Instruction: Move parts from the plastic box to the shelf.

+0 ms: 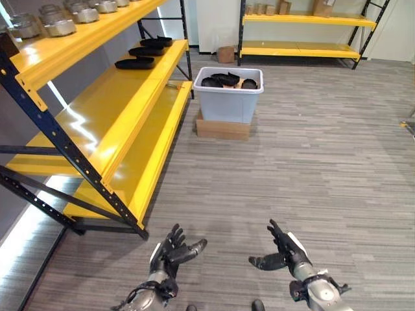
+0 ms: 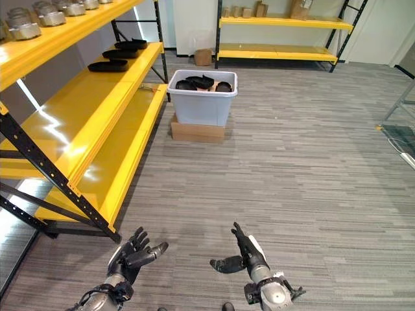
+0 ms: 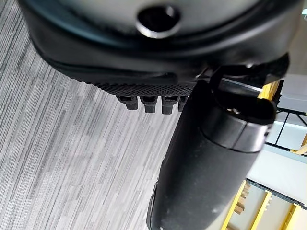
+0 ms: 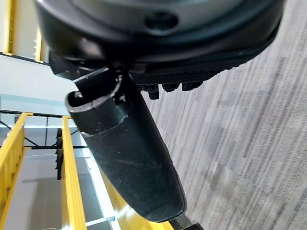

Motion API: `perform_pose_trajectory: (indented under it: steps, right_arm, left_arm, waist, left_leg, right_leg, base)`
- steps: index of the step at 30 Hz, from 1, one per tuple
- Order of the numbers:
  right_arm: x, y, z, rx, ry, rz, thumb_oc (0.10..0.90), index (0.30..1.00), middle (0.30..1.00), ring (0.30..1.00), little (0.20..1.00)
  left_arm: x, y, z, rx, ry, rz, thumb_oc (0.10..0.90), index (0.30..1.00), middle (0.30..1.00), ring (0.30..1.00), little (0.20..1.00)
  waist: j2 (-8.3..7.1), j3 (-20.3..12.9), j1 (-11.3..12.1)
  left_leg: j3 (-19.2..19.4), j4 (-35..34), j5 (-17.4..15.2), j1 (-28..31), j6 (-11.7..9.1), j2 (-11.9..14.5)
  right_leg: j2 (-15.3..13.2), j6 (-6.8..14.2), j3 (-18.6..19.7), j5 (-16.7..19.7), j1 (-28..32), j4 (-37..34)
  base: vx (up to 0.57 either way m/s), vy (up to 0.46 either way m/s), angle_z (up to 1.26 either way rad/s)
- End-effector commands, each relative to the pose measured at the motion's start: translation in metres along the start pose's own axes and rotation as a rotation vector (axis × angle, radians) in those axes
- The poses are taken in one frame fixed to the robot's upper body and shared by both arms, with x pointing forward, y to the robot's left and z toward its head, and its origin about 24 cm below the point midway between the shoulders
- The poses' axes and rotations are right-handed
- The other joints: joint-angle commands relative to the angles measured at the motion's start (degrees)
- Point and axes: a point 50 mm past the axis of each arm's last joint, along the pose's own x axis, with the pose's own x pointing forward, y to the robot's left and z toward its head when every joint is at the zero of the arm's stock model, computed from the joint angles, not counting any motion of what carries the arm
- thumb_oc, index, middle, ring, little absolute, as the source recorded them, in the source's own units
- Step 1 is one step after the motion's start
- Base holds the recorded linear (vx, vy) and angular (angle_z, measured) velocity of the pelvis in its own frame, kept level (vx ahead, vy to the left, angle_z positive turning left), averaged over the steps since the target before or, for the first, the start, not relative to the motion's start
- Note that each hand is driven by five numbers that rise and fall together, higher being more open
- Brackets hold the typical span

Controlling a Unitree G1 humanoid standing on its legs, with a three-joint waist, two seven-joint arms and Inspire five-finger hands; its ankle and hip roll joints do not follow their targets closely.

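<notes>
Plastic box [image 1: 228, 97], pale grey, one in number, is sitting on a flat cardboard base [image 1: 222, 127] well ahead on the striped floor [image 1: 311, 175], just beside the end of the yellow shelf [image 1: 123, 110], and is holding a heap of black parts [image 1: 225, 80]; three more black parts [image 1: 144, 52] are lying on the shelf's middle level, and grey metal castings [image 1: 59, 23] are lining its top level. Left hand [image 1: 170, 251] and right hand [image 1: 283, 251] are hovering low over the floor, fingers spread, thumbs turned inward, both holding nothing. The right eye view is taking in a further rack edge [image 2: 397, 129] at right, while the wrist views are giving close looks at each thumb [image 3: 211, 158] against floor and shelving.
</notes>
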Motion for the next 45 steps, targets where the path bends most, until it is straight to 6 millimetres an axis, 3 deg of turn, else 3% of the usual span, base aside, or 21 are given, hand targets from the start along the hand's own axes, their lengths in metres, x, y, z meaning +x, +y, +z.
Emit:
perform_pose_trajectory:
  steps: [1, 5, 7, 10, 11, 13, 14, 16, 20, 23, 25, 26, 28, 30, 31, 32, 33, 36, 37, 40, 45]
  right_arm:
    - [0.009, 0.008, 0.044, 0.101, -0.224, 0.047, 0.900, 1.000, 1.000, 1.000, 1.000]
    - [0.008, 0.014, 0.040, 0.148, -0.206, 0.064, 0.900, 1.000, 1.000, 1.000, 1.000]
    - [0.009, 0.014, 0.039, 0.172, -0.201, 0.064, 0.900, 1.000, 1.000, 1.000, 1.000]
    - [0.011, 0.012, 0.040, 0.216, -0.199, 0.058, 0.900, 1.000, 1.000, 1.000, 1.000]
    - [0.013, 0.010, 0.042, 0.216, -0.204, 0.048, 0.900, 1.000, 1.000, 1.000, 1.000]
    - [0.014, 0.009, 0.043, 0.220, -0.209, 0.039, 0.900, 1.000, 1.000, 1.000, 1.000]
    - [0.013, 0.004, 0.046, 0.210, -0.226, 0.032, 0.900, 1.000, 1.000, 1.000, 1.000]
    - [0.013, -0.004, 0.048, 0.182, -0.231, 0.012, 0.900, 1.000, 1.000, 1.000, 1.000]
    - [0.013, -0.012, 0.054, 0.135, -0.253, -0.018, 0.900, 1.000, 1.000, 1.000, 1.000]
    - [0.011, -0.017, 0.050, 0.138, -0.244, -0.045, 0.900, 1.000, 1.000, 1.000, 1.000]
    - [0.008, -0.020, 0.043, 0.140, -0.220, -0.061, 0.900, 1.000, 1.000, 1.000, 1.000]
    - [0.008, -0.021, 0.042, 0.139, -0.214, -0.065, 0.900, 1.000, 1.000, 1.000, 1.000]
    - [0.008, -0.025, 0.044, 0.130, -0.223, -0.063, 0.900, 1.000, 1.000, 1.000, 1.000]
    - [0.006, -0.027, 0.043, 0.122, -0.219, -0.066, 0.900, 1.000, 1.000, 1.000, 1.000]
    - [0.007, -0.028, 0.044, 0.122, -0.223, -0.075, 0.900, 1.000, 1.000, 1.000, 1.000]
    - [0.005, -0.029, 0.044, 0.122, -0.226, -0.086, 0.900, 1.000, 1.000, 1.000, 1.000]
    - [0.004, -0.027, 0.040, 0.129, -0.215, -0.091, 0.900, 1.000, 1.000, 1.000, 1.000]
    - [0.004, -0.022, 0.035, 0.140, -0.198, -0.083, 0.900, 1.000, 1.000, 1.000, 1.000]
    - [0.005, -0.014, 0.032, 0.148, -0.185, -0.050, 0.900, 1.000, 1.000, 1.000, 1.000]
    - [0.003, -0.009, 0.030, 0.170, -0.179, -0.033, 0.900, 1.000, 1.000, 1.000, 1.000]
    - [0.004, 0.000, 0.029, 0.192, -0.171, 0.006, 0.900, 1.000, 1.000, 1.000, 1.000]
  left_arm:
    - [0.010, -0.009, 0.046, 0.043, -0.225, -0.073, 0.900, 1.000, 1.000, 1.000, 1.000]
    - [0.012, -0.009, 0.052, 0.074, -0.245, -0.064, 0.900, 1.000, 1.000, 1.000, 1.000]
    - [0.012, -0.007, 0.052, 0.071, -0.245, -0.052, 0.900, 1.000, 1.000, 1.000, 1.000]
    - [0.013, -0.007, 0.054, 0.049, -0.261, -0.040, 0.900, 1.000, 1.000, 1.000, 1.000]
    - [0.014, -0.008, 0.055, 0.044, -0.266, -0.043, 0.900, 1.000, 1.000, 1.000, 1.000]
    - [0.015, -0.010, 0.056, 0.039, -0.272, -0.046, 0.900, 1.000, 1.000, 1.000, 1.000]
    - [0.020, -0.017, 0.056, 0.041, -0.266, -0.071, 0.900, 1.000, 1.000, 1.000, 1.000]
    - [0.021, -0.026, 0.050, 0.041, -0.241, -0.114, 0.900, 1.000, 1.000, 1.000, 1.000]
    - [0.022, -0.031, 0.049, 0.026, -0.236, -0.129, 0.900, 1.000, 1.000, 1.000, 1.000]
    - [0.023, -0.035, 0.048, 0.027, -0.225, -0.141, 0.900, 1.000, 1.000, 1.000, 1.000]
    - [0.023, -0.036, 0.045, 0.030, -0.214, -0.151, 0.900, 1.000, 1.000, 1.000, 1.000]
    - [0.023, -0.036, 0.046, 0.035, -0.214, -0.156, 0.900, 1.000, 1.000, 1.000, 1.000]
    - [0.022, -0.035, 0.046, 0.035, -0.215, -0.160, 0.900, 1.000, 1.000, 1.000, 1.000]
    - [0.021, -0.034, 0.047, 0.038, -0.215, -0.166, 0.900, 1.000, 1.000, 1.000, 1.000]
    - [0.021, -0.033, 0.047, 0.045, -0.213, -0.168, 0.900, 1.000, 1.000, 1.000, 1.000]
    - [0.019, -0.030, 0.044, 0.056, -0.198, -0.161, 0.900, 1.000, 1.000, 1.000, 1.000]
    - [0.017, -0.026, 0.037, 0.073, -0.169, -0.148, 0.900, 1.000, 1.000, 1.000, 1.000]
    - [0.013, -0.019, 0.033, 0.083, -0.156, -0.121, 0.900, 1.000, 1.000, 1.000, 1.000]
    - [0.011, -0.013, 0.032, 0.072, -0.160, -0.095, 0.900, 1.000, 1.000, 1.000, 1.000]
    - [0.010, -0.012, 0.033, 0.068, -0.167, -0.096, 0.900, 1.000, 1.000, 1.000, 1.000]
    - [0.010, -0.012, 0.037, 0.083, -0.179, -0.098, 0.900, 1.000, 1.000, 1.000, 1.000]
  waist:
    - [0.89, 0.27, 1.20]
    - [2.24, 5.32, 0.50]
    - [2.86, 6.50, 0.22]
    - [3.66, 8.08, -0.83]
    - [3.93, 7.83, -1.68]
    - [4.34, 7.64, -2.23]
    - [4.13, 5.16, -4.04]
    - [4.80, 1.63, -4.65]
    - [5.24, 0.20, -5.30]
    - [4.92, -0.41, -6.02]
    - [4.04, -0.65, -6.22]
    - [3.24, -0.40, -5.93]
    - [0.88, 1.22, -3.94]
    - [-1.24, 3.57, -2.35]
    - [-1.75, 4.75, -1.44]
    - [-2.84, 5.63, -0.44]
    - [-3.59, 5.83, 0.67]
    - [-2.89, 4.79, 2.69]
    - [-2.43, 1.86, 3.18]
    - [-2.54, -0.97, 2.93]
    - [-2.20, -1.66, 2.93]
  left_leg:
    - [-2.37, 2.54, 1.20, 2.25, 3.31, -5.64]
    - [-2.47, 2.83, 1.28, 5.31, 3.69, -5.60]
    - [-2.03, 1.62, 1.07, 7.71, 3.77, -5.86]
    - [-2.01, -0.67, 0.98, 10.05, 3.99, -6.67]
    - [-2.11, -1.13, 0.74, 10.16, 4.11, -6.93]
    - [-2.35, -1.13, 0.62, 10.19, 4.18, -6.80]
    - [-3.41, -0.80, -0.34, 10.12, 4.76, -6.70]
    - [-2.69, 1.25, -0.55, 8.50, 5.30, -4.76]
    - [-1.88, 2.77, -0.25, 8.66, 4.98, -1.72]
    - [-0.96, 4.59, 0.12, 8.80, 4.86, 0.29]
    - [-1.38, 9.86, 0.59, 6.83, 4.72, 0.29]
    - [-1.95, 14.15, 0.54, 4.56, 4.74, -0.77]
    - [-3.81, 25.41, 0.35, -0.99, 4.13, -5.36]
    - [-2.69, 30.06, -1.40, -4.66, 4.54, -6.96]
    - [-2.16, 28.84, -2.72, -7.06, 4.93, -7.48]
    - [-0.90, 24.92, -3.77, -9.48, 5.40, -6.37]
    - [0.24, 16.76, -1.79, -12.24, 4.97, -4.30]
    - [-2.16, 6.54, 4.30, -12.97, 3.66, -2.76]
    - [-4.26, 3.00, 4.28, -9.73, 3.44, -2.85]
    - [-2.38, 2.08, 3.96, -8.54, 2.98, -2.94]
    - [-1.42, 3.33, 2.56, -6.59, 3.05, -3.69]
  right_leg:
    - [2.88, -4.32, -0.43, 1.58, -4.25, 12.62]
    - [5.35, -4.49, -0.30, 2.06, -9.45, 23.23]
    - [5.88, -4.35, -1.91, 1.11, -10.68, 21.70]
    - [6.85, -3.91, -5.29, 1.32, -11.59, 12.47]
    - [7.19, -3.82, -5.38, 1.70, -13.25, 8.03]
    - [7.56, -3.76, -4.62, 2.11, -14.38, 6.26]
    - [7.92, -3.57, -3.30, 3.24, -14.81, 4.68]
    - [8.13, -3.13, -4.71, 4.39, -14.04, 4.80]
    - [8.39, -3.23, -5.86, 3.43, -12.75, 5.26]
    - [8.45, -3.62, -5.71, 2.72, -12.17, 5.82]
    - [8.44, -4.40, -5.00, 2.44, -10.67, 5.29]
    - [7.96, -4.79, -4.60, 2.59, -9.90, 4.97]
    - [6.64, -5.71, -3.41, 3.09, -7.31, 4.11]
    - [5.55, -6.10, -2.64, 3.62, -4.61, 3.24]
    - [5.51, -6.08, -2.05, 3.39, -2.88, 2.56]
    - [5.34, -5.64, -0.95, 3.53, -0.65, 1.93]
    - [5.28, -5.21, -0.46, 3.53, 2.09, 1.28]
    - [6.32, -5.43, 1.67, 3.33, 5.78, 0.38]
    - [6.26, -5.40, 2.23, 2.52, 6.05, 1.25]
    - [5.34, -5.12, 2.09, 2.41, 5.14, 2.16]
    - [3.95, -4.30, 2.30, 2.09, 5.05, 3.11]
  base:
    - [0.00, 0.208, -0.08]
    - [-0.02, 0.125, -0.10]
    - [0.08, 0.055, -0.18]
    - [0.15, 0.019, -0.15]
    - [0.16, 0.001, 0.15]
    - [0.21, -0.043, 0.07]
    - [0.35, -0.153, 0.54]
    - [0.44, -0.209, 1.41]
    - [0.29, -0.145, 0.53]
    - [0.21, -0.125, 0.03]
    - [0.18, -0.133, 0.30]
    - [0.14, -0.146, 0.61]
    - [0.07, -0.160, 0.26]
    - [0.06, -0.127, -0.38]
    - [0.19, -0.073, -0.32]
    - [0.34, -0.001, -0.09]
    - [0.39, 0.045, 0.02]
    - [0.34, 0.108, -0.16]
    - [0.34, 0.168, -0.74]
    - [0.22, 0.130, -1.22]
    - [0.13, 0.079, -0.20]
